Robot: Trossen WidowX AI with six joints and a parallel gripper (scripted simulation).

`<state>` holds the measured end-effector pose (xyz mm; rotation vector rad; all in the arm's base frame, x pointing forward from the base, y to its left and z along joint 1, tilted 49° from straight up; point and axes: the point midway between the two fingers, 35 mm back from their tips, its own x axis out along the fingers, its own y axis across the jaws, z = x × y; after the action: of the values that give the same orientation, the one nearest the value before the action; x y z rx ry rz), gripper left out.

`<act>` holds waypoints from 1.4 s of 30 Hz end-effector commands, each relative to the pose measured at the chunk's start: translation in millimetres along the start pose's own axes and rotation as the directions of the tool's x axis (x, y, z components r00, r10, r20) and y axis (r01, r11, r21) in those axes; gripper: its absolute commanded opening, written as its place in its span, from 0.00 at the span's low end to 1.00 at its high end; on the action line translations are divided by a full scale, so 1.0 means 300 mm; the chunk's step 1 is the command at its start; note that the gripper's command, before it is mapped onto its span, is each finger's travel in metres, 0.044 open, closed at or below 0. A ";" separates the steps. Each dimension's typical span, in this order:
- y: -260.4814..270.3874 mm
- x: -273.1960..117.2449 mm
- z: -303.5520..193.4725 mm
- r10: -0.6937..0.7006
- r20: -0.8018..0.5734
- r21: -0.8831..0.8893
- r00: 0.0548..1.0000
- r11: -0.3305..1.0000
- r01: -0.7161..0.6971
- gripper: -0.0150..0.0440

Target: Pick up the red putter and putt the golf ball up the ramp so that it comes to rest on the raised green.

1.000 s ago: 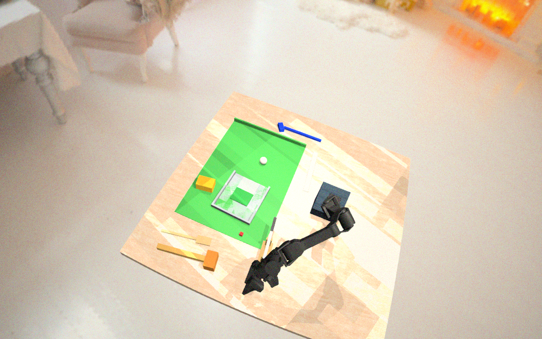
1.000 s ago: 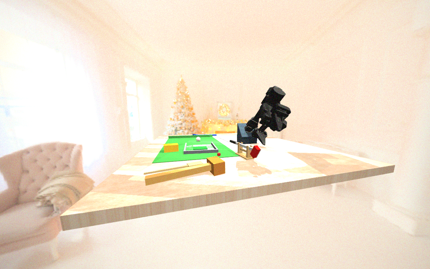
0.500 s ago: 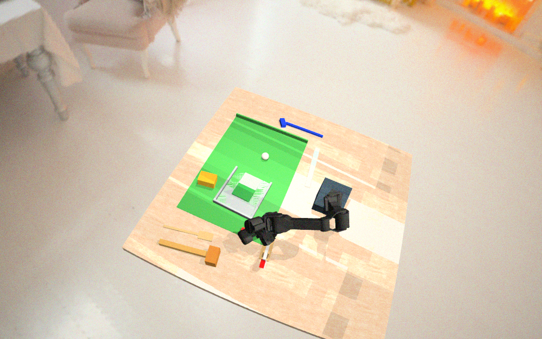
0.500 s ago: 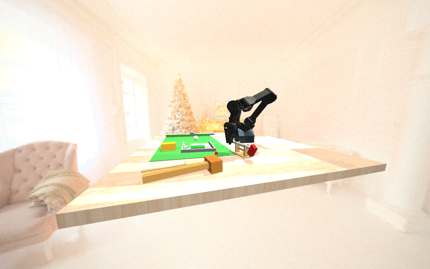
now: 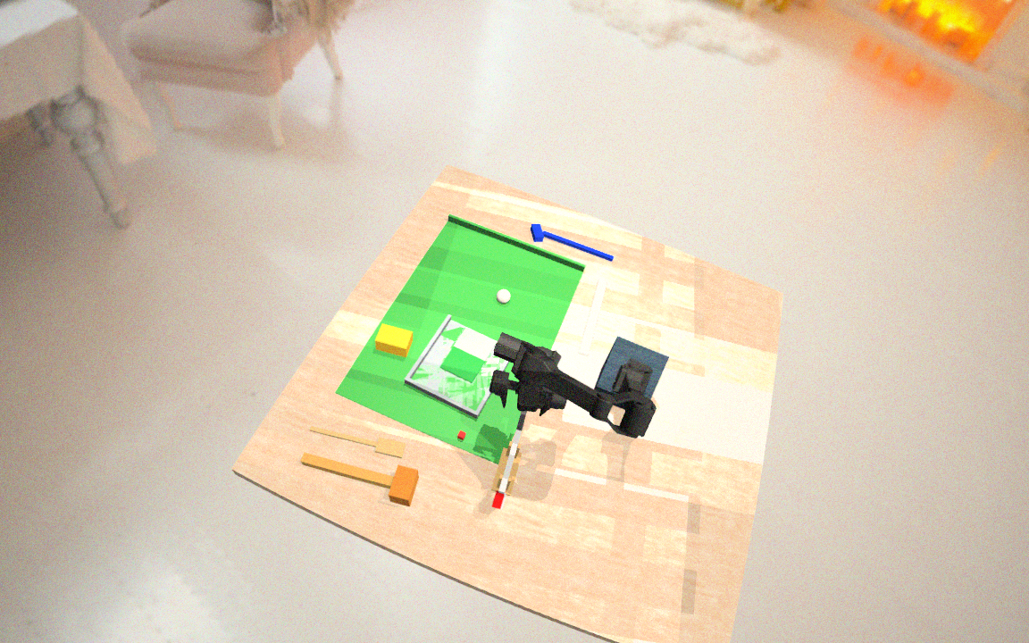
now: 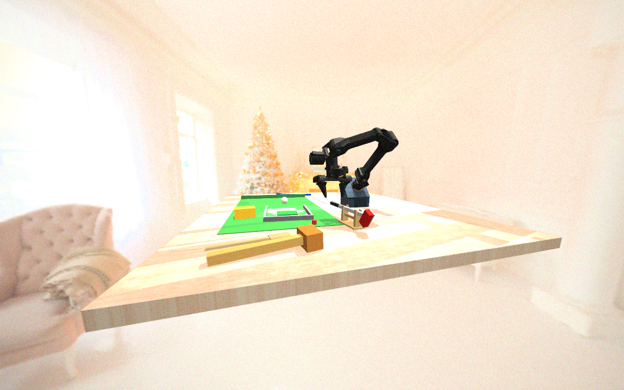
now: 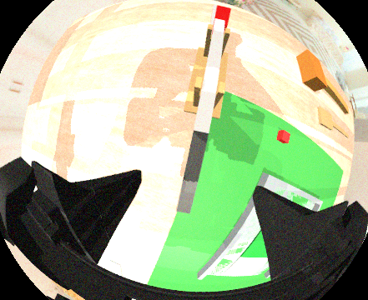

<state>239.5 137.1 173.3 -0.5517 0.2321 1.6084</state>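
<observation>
No brand, label or writing can be read on anything in these views.

The gripper (image 7: 197, 195) hangs above the counter (image 5: 622, 512) with its jaws spread wide and nothing between them. It is over the grip end of the red putter (image 5: 507, 467), at the near right corner of the green mat (image 5: 454, 271). The putter lies on a small wooden rack (image 6: 350, 216) just off the mat's right edge, towards the counter's near edge. Its red head (image 6: 366, 218) points at that near edge, and its white shaft turns grey and dark at the end below the gripper.

The golf ball (image 5: 504, 296) sits on the mat towards its far end, well apart from the putter. Between them stands the raised green (image 5: 462, 363) inside a grey frame (image 5: 422, 375). A yellow block (image 5: 393, 338) rests on the mat beside the frame's left side, and a tiny red cube (image 5: 461, 436) near the mat's front edge.

By the counter's near left corner lie an orange wooden mallet (image 5: 366, 476) and a thinner pale stick (image 5: 358, 439). A blue putter (image 5: 570, 243) lies beyond the mat's far wall (image 5: 514, 242). The arm's blue base (image 5: 630, 363) is towards the counter's right edge.
</observation>
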 end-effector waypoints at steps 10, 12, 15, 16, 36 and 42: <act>0.021 0.014 -0.011 0.004 0.042 0.071 0.999 0.997 -0.007 1.00; 0.021 0.036 -0.016 0.004 0.042 0.071 0.999 0.997 -0.007 1.00; 0.022 0.065 -0.020 0.004 0.043 0.070 0.999 0.997 -0.007 1.00; 0.022 0.067 -0.021 0.004 0.043 0.070 0.999 0.998 -0.007 1.00; 0.024 0.169 -0.044 0.004 0.044 0.070 0.999 0.998 -0.007 1.00; 0.025 0.201 -0.050 0.003 0.044 0.070 0.999 0.998 -0.007 1.00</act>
<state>235.2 177.6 135.4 -0.4642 0.2492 1.6075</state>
